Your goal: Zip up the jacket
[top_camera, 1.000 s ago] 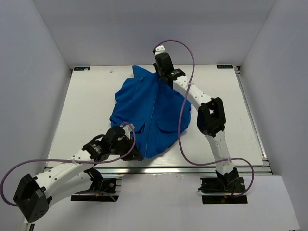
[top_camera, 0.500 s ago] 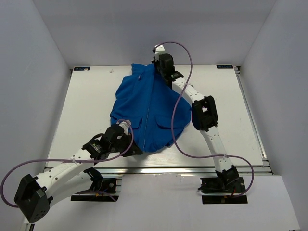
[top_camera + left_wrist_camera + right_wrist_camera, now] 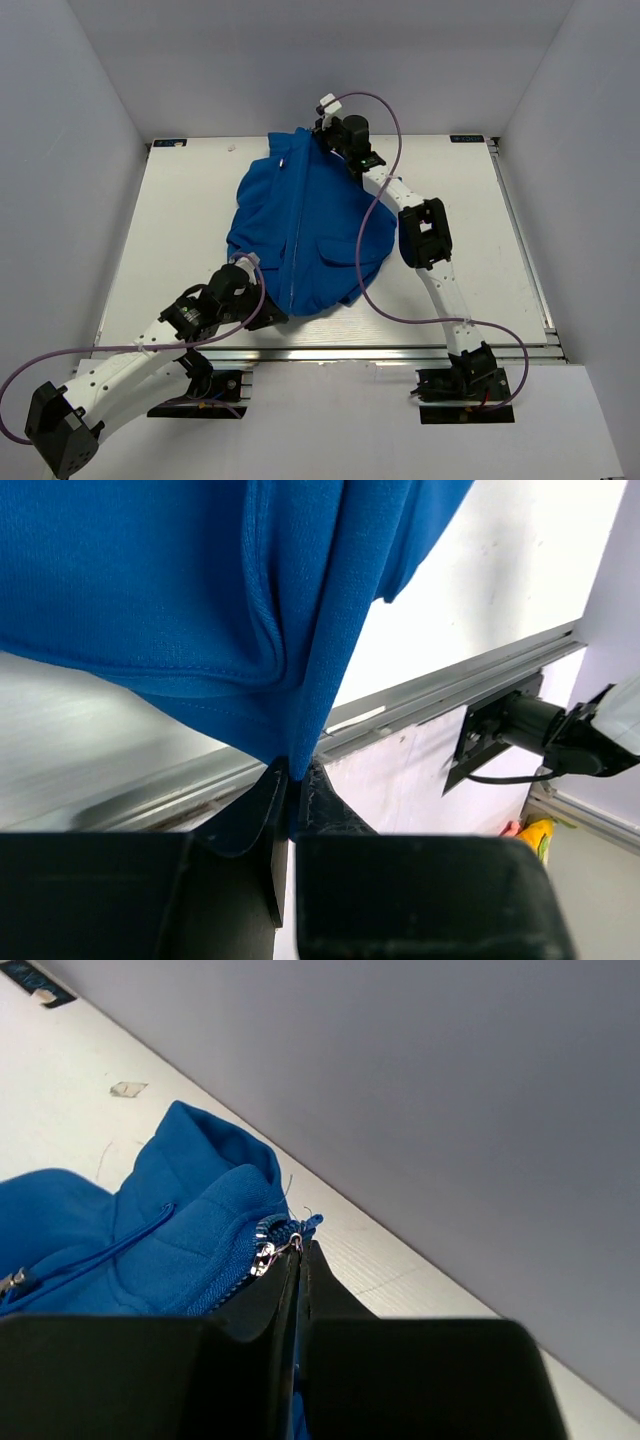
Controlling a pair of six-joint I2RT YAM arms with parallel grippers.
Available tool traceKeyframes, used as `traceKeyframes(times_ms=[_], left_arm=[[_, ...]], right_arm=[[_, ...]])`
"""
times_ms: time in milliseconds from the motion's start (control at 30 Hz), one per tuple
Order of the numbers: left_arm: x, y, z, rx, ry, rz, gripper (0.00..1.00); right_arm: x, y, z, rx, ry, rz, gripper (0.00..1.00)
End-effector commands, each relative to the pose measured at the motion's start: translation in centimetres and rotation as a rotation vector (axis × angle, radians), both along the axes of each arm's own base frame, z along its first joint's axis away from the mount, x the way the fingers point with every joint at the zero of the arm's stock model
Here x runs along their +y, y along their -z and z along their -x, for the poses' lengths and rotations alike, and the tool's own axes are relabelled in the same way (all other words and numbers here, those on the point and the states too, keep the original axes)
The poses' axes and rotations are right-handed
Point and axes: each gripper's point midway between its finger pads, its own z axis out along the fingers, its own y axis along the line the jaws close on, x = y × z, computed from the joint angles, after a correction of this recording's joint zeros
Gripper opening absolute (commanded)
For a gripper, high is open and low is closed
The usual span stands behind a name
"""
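Stretching lengthwise over the middle of the desk (image 3: pixel 180 220), the royal-blue jacket (image 3: pixel 300 230) lies with its collar (image 3: pixel 215 1175) toward the far edge and its hem (image 3: pixel 250 735) toward the arms. Its front seam runs as one closed line from bottom to top, with the flap pocket (image 3: pixel 340 250) just to the right of it. At the top of that line the silvery zipper pull (image 3: pixel 265 1255) sits up in the collar, and the right tool (image 3: pixel 298 1250) is clenched on it, jaws pressed together with the metal tab between them. Over the last second this tool has moved only a little farther up and left at the collar near the far edge, and the cloth has drawn longer and straighter with it. The left tool (image 3: pixel 292 780) stays pinched on the hem at the foot of the seam, above the aluminium rail (image 3: pixel 450 685) at the near edge, giving the pull something to work against. Judged from how the seam lies, the zipping looks all but finished; whether the slider has reached its very last teeth is too small to tell.
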Motion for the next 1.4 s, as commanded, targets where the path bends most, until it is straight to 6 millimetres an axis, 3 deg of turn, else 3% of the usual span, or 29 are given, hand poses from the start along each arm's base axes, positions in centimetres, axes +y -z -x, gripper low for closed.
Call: traceKeyframes(times_ms=[0, 67, 133, 167, 367, 433, 500, 533, 600, 633, 667, 700, 733, 767, 800, 833, 900, 933, 967, 1000, 1033, 1100, 1167, 1200, 1233, 1267, 1300, 1333, 1367], left_arm=[[4.5, 3.4, 13.9, 0.593, 0.257, -0.134, 0.0], [4.5, 3.2, 13.9, 0.585, 0.266, -0.138, 0.0], [4.5, 2.9, 13.7, 0.569, 0.286, -0.145, 0.0], [4.6, 3.0, 13.8, 0.575, 0.293, -0.153, 0.0], [4.9, 3.0, 14.3, 0.584, 0.325, -0.158, 0.0], [5.5, 2.9, 14.5, 0.579, 0.33, -0.185, 0.0], [6.2, 3.2, 14.8, 0.586, 0.322, -0.216, 0.0], [6.3, 3.4, 14.7, 0.585, 0.319, -0.224, 0.0], [6.0, 3.4, 13.8, 0.564, 0.3, -0.244, 0.0], [5.9, 3.3, 13.3, 0.555, 0.289, -0.259, 0.0], [5.8, 2.9, 12.8, 0.545, 0.287, -0.275, 0.07], [5.2, 1.6, 11.0, 0.474, 0.274, -0.291, 0.43], [5.3, 1.2, 10.1, 0.461, 0.278, -0.338, 0.54], [5.0, 0.4, 9.0, 0.42, 0.272, -0.357, 0.66], [5.0, -0.2, 7.2, 0.355, 0.245, -0.398, 0.79], [3.8, -2.6, 5.1, 0.278, 0.24, -0.389, 0.98], [3.4, -4.7, 2.1, 0.165, 0.194, -0.424, 0.98], [2.4, -7.2, 0.4, 0.09, 0.17, -0.394, 0.98], [2.0, -7.8, -0.6, 0.06, 0.16, -0.399, 0.98], [2.1, -8.7, -2.1, 0.004, 0.121, -0.416, 0.98], [1.8, -10.3, -3.8, -0.068, 0.077, -0.412, 0.98], [2.4, -11.5, -6.2, -0.127, -0.003, -0.444, 0.98], [4.1, -13.9, -9.4, -0.217, -0.128, -0.514, 0.98], [5.6, -14.8, -10.8, -0.239, -0.227, -0.541, 0.98], [7.4, -16.0, -12.7, -0.301, -0.334, -0.586, 0.98], [8.5, -17.2, -13.6, -0.338, -0.406, -0.576, 0.98], [10.0, -18.9, -15.8, -0.396, -0.506, -0.543, 0.98], [10.4, -19.7, -16.7, -0.429, -0.521, -0.51, 0.98], [11.3, -20.3, -17.5, -0.449, -0.555, -0.496, 0.98]], right_arm=[[-16.4, -13.2, -6.3, -0.404, 0.443, -0.016, 0.0], [-15.9, -13.6, -5.6, -0.415, 0.439, 0.125, 0.0], [-14.1, -12.9, -4.4, -0.416, 0.39, 0.265, 0.0], [-14.7, -14.2, -3.9, -0.449, 0.436, 0.336, 0.0], [-16.9, -17.3, -3.6, -0.519, 0.571, 0.278, 0.0], [-16.5, -16.5, -3.5, -0.498, 0.546, 0.239, 0.0], [-14.8, -15.6, -3.1, -0.464, 0.444, 0.228, 0.0], [-14.1, -14.1, -3.0, -0.435, 0.409, 0.234, 0.0], [-12.5, -13.4, -2.3, -0.392, 0.334, 0.191, 0.02], [-11.9, -13.0, -2.0, -0.36, 0.306, 0.168, 0.11], [-10.4, -12.3, -1.1, -0.312, 0.216, 0.152, 0.21], [-9.5, -12.0, -0.4, -0.28, 0.164, 0.134, 0.59], [-8.8, -11.8, 0.9, -0.237, 0.122, 0.109, 0.82], [-8.1, -11.7, 1.8, -0.225, 0.083, 0.104, 0.89], [-7.3, -11.6, 2.7, -0.217, 0.071, 0.108, 0.9], [-7.1, -11.9, 3.5, -0.215, 0.077, 0.104, 0.89], [-7.5, -12.6, 5.5, -0.214, 0.111, 0.108, 0.89], [-8.2, -15.1, 6.5, -0.232, 0.135, 0.08, 0.89], [-9.0, -14.7, 7.0, -0.181, 0.181, 0.043, 0.89], [-10.2, -14.6, 7.2, -0.134, 0.242, 0.029, 0.89], [-11.5, -16.7, 8.2, -0.119, 0.296, -0.017, 0.89], [-14.2, -16.4, 9.4, -0.004, 0.434, -0.088, 0.89], [-16.8, -17.5, 12.4, 0.085, 0.537, -0.15, 0.9], [-17.9, -15.2, 13.7, 0.147, 0.575, -0.142, 0.89], [-19.3, -17.1, 16.0, 0.149, 0.597, -0.188, 0.89], [-20.4, -17.2, 17.3, 0.179, 0.622, -0.252, 0.89], [-21.6, -17.3, 19.8, 0.192, 0.631, -0.276, 0.89], [-22.5, -17.2, 21.0, 0.203, 0.65, -0.293, 0.89], [-24.0, -16.2, 22.5, 0.24, 0.71, -0.286, 0.89]])
